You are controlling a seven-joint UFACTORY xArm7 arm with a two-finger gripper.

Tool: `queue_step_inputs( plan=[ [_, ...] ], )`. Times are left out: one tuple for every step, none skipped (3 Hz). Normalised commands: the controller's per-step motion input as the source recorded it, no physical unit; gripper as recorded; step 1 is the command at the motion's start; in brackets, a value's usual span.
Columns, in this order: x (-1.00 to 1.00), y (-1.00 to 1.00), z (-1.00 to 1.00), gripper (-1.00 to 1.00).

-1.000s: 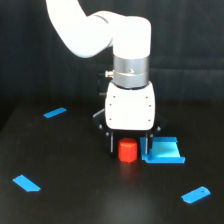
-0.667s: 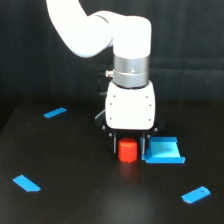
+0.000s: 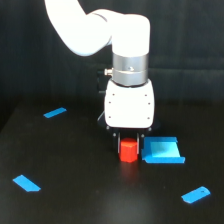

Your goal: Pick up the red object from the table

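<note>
Hanging straight down from the white arm, the gripper (image 3: 129, 139) sits low over the table (image 3: 75, 200), its dark fingers just showing beneath the white housing. The red object (image 3: 128, 151) stands directly under it, near the middle of the table, its top tucked between the fingers; whether they are pressing on it or merely flank it cannot be told. Just beside the red object, toward the exterior view's right, lies a large blue piece (image 3: 161, 150). Three small blue pieces lie well apart: one toward the far left (image 3: 55, 112), one near the front left corner (image 3: 26, 183), one near the front right corner (image 3: 195, 194).
</note>
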Motion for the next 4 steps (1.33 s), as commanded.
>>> queue_step_inputs(
  plan=[
    [-0.25, 0.06, 0.11, -1.00],
    [-0.63, 0.11, 0.99, -0.93],
    [-0.58, -0.06, 0.89, -1.00],
    [-0.40, 0.00, 0.95, -0.99]
  ],
)
